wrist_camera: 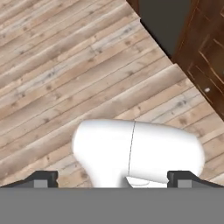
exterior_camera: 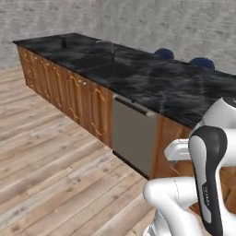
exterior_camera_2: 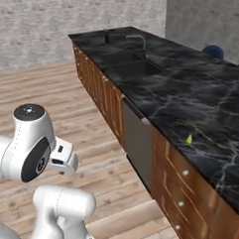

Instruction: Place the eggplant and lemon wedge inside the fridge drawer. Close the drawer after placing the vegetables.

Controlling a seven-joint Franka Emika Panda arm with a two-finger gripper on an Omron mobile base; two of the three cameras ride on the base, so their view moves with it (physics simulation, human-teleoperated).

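A tiny yellow-green lemon wedge [exterior_camera_2: 189,138] lies on the black marble counter [exterior_camera_2: 205,102], near its front edge above the wooden drawers. The eggplant and the fridge drawer are out of view. My gripper [wrist_camera: 113,179] points down at the wooden floor [wrist_camera: 52,65]. Its two dark fingertips [wrist_camera: 42,178] stand wide apart with nothing between them, so it is open. The arm is folded close over the base, well short of the counter.
A long counter [exterior_camera: 152,78] with wooden cabinets runs across the room. It has a grey dishwasher front [exterior_camera: 131,138] and a sink [exterior_camera_2: 133,66] with a faucet. Blue stools [exterior_camera: 164,53] stand behind it. Open wooden floor [exterior_camera: 46,156] lies to the left.
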